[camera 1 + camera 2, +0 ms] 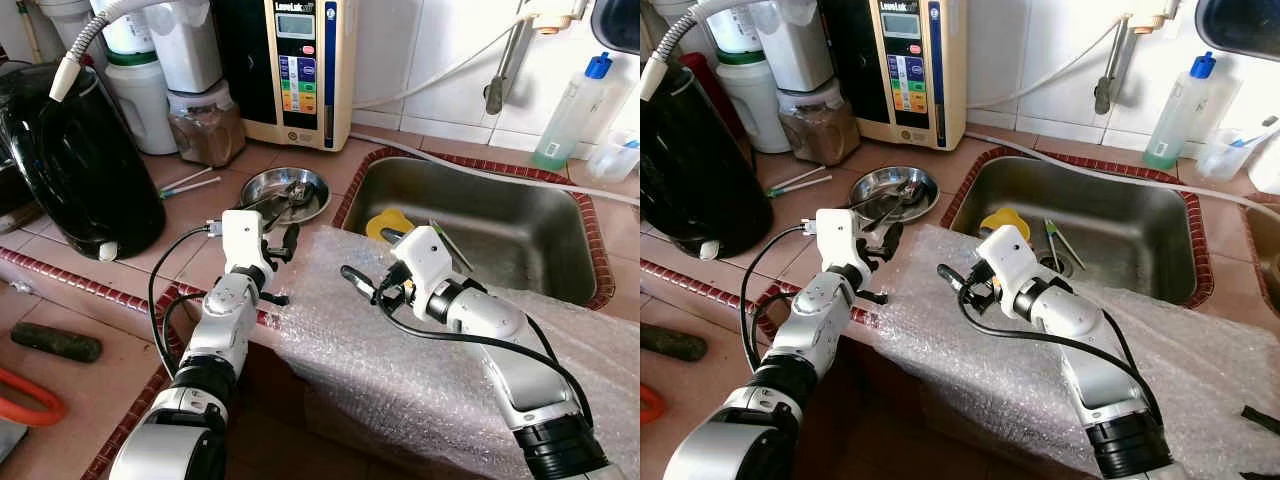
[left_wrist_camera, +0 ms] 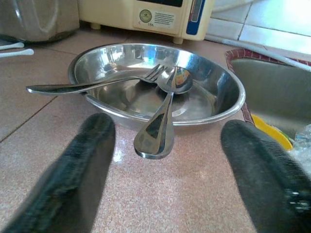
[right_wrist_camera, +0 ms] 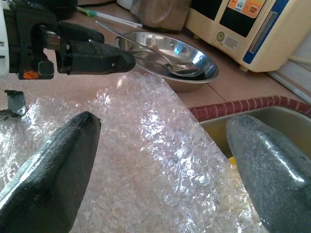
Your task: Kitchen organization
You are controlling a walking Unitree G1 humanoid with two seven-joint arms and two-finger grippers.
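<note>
2 grippers are up at the counter's front edge, and we see both with fingers spread wide, holding nothing. Our left gripper points at the steel bowl, just short of its rim; a spoon and a fork lie in it, handles poking over the rim. Our right gripper hovers over the bubble wrap draped across the front edge beside the sink. Behind the bowl, along the back wall, stands a cream water ioniser; a black kettle sits towards the left end.
</note>
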